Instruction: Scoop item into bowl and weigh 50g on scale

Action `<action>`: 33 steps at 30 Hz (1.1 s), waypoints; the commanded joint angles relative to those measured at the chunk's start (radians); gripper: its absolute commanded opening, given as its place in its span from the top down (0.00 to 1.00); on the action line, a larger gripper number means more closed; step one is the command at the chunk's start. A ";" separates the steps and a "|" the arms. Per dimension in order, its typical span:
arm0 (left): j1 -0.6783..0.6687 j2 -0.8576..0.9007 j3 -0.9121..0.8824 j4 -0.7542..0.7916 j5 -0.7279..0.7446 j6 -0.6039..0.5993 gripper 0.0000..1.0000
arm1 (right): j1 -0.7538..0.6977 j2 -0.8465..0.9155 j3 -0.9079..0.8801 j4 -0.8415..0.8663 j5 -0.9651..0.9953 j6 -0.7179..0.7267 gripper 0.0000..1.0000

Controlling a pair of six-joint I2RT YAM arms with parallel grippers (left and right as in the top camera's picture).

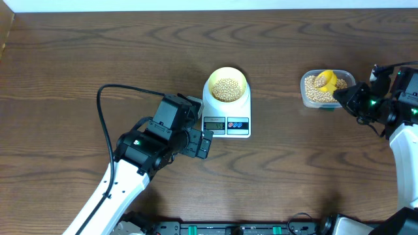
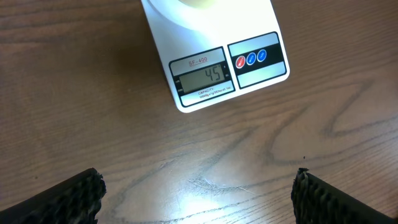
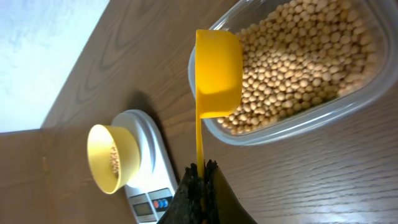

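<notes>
Overhead: I see the bowl [image 1: 211,85] of beans [image 1: 226,90] sitting on the scale [image 1: 225,124].
Left gripper [image 2: 199,196]: fingers wide apart, near the scale front.
Right gripper [image 3: 200,175]: clamped on the scoop [image 3: 217,71] handle, scoop at the tub [image 3: 311,118].

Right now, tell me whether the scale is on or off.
On: the display on the scale reads 45.

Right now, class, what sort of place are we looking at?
Likely a robot test bench: a wooden table, left arm and right arm, a scale, a tub of beans with a scoop.
</notes>
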 commanded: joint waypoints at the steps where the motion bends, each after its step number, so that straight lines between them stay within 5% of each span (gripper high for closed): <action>1: 0.005 0.000 0.001 -0.003 -0.002 0.017 0.02 | -0.008 -0.013 0.003 0.014 -0.075 0.094 0.99; 11: 0.005 0.000 0.001 -0.003 -0.002 0.017 0.02 | 0.003 -0.013 0.003 0.130 -0.278 0.102 0.99; 33: 0.005 0.000 0.001 -0.003 -0.002 0.017 0.02 | 0.301 -0.010 0.003 0.382 -0.136 0.185 0.99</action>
